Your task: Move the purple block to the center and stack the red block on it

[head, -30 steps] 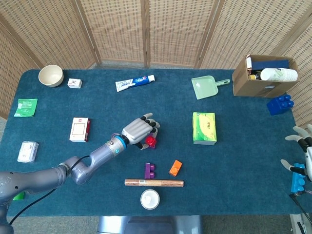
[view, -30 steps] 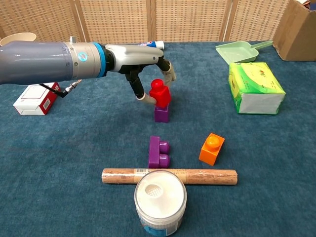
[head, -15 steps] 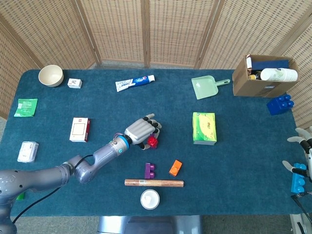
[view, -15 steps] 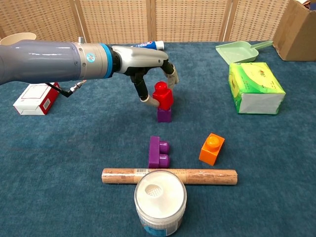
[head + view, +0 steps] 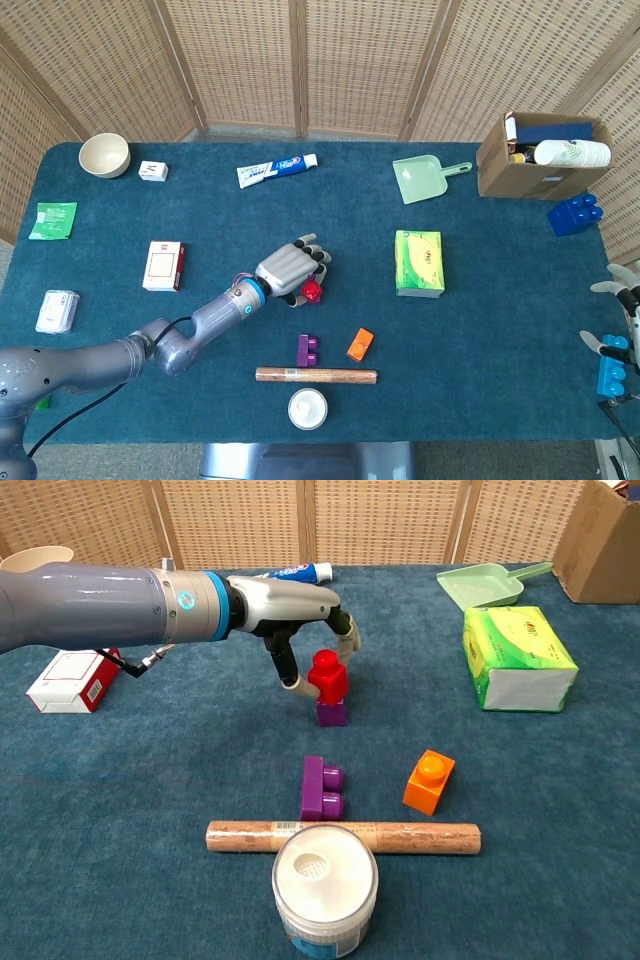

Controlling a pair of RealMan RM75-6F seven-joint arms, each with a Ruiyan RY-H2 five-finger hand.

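Observation:
A red block [image 5: 327, 675] sits on top of a small purple block [image 5: 332, 713] near the table's middle; in the head view only edges of the purple block show around the red block [image 5: 312, 291]. My left hand [image 5: 290, 610] reaches in from the left and pinches the red block, its thumb [image 5: 292, 685] on the block's left side and a finger [image 5: 346, 632] behind it. A second, two-stud purple block [image 5: 322, 787] lies closer to me, apart from the stack. My right hand [image 5: 620, 300] hangs at the table's far right edge, fingers spread, holding nothing.
An orange block [image 5: 429, 780] lies right of the two-stud purple block. A brown roll [image 5: 343, 837] and a white-lidded jar [image 5: 325, 885] sit at the front. A green tissue box [image 5: 518, 660], dustpan [image 5: 490, 580], red-white box [image 5: 75, 680] and toothpaste [image 5: 277, 170] surround the centre.
The red block and the purple block under it shifted slightly to the right with my left hand, and the red block now sits squarer. The right hand barely moved.

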